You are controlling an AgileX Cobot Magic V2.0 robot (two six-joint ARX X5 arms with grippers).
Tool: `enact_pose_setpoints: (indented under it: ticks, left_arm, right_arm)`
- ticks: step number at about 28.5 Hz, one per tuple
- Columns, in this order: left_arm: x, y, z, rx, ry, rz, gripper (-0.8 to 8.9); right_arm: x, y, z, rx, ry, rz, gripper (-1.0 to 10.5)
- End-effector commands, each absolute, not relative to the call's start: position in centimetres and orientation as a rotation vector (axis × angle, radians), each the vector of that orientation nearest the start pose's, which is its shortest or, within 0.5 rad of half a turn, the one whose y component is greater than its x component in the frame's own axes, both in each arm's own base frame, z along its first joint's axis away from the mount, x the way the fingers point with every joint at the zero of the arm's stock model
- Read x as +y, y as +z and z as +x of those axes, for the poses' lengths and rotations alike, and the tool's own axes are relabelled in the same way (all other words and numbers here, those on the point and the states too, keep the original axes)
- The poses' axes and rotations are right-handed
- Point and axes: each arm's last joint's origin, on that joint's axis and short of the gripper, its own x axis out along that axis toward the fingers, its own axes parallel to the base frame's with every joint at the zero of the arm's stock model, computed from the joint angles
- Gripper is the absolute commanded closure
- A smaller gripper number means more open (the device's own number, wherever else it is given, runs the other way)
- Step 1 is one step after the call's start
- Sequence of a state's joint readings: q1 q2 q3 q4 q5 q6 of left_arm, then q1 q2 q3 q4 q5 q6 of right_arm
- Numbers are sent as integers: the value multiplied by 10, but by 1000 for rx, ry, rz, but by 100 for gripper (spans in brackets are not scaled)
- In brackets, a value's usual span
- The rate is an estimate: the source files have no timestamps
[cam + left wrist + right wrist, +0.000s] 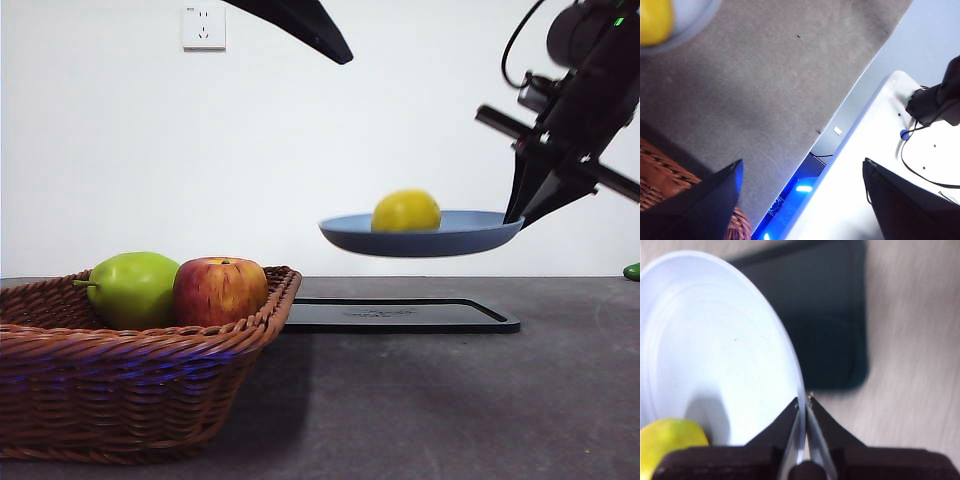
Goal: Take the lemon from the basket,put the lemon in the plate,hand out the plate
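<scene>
Above the black tray (400,315), front view: right gripper (518,214) pinches plate (420,238) rim, lemon (406,211) aboard. L wrist: left gripper (800,200) jaws apart, empty, beside basket (660,170). R wrist: blurred, grip prob thin; tilt could roll lemon off.

The lemon (406,211) sits in the plate (460,238), above the tray (400,315) right of the basket (120,390).

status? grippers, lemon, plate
Right gripper shut on plate rim, plate lifted above tray. Lemon on plate. Left gripper open, empty, high beside basket. Nothing in the way.
</scene>
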State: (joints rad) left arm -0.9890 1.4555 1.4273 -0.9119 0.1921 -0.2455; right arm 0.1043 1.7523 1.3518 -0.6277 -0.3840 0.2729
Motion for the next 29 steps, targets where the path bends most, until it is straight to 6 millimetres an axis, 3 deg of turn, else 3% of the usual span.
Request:
enact_pose_setpoints:
  ticks: [1, 6, 10, 18, 24, 29]
  left_arm:
    - [-254, 345, 153, 1008, -994, 198, 400]
    - [-256, 345, 151, 998, -1001, 200, 400]
    - [-256, 346, 151, 996, -1000, 199, 400]
    - [-256, 346, 152, 972, -955, 212, 400]
    - [-256, 346, 152, 972, -955, 213, 400]
    - [-256, 346, 153, 969, -958, 219, 400]
  right_arm:
    - [47, 236, 390, 1075, 298, 407, 944]
    - [47, 214, 424, 1100, 280, 425, 944]
    - [48, 197, 437, 1128, 273, 429, 944]
    - [49, 180, 442, 1162, 270, 421, 935]
    - [48, 180, 441, 1170, 269, 409, 791]
    - [45, 181, 441, 1166, 260, 410, 748]
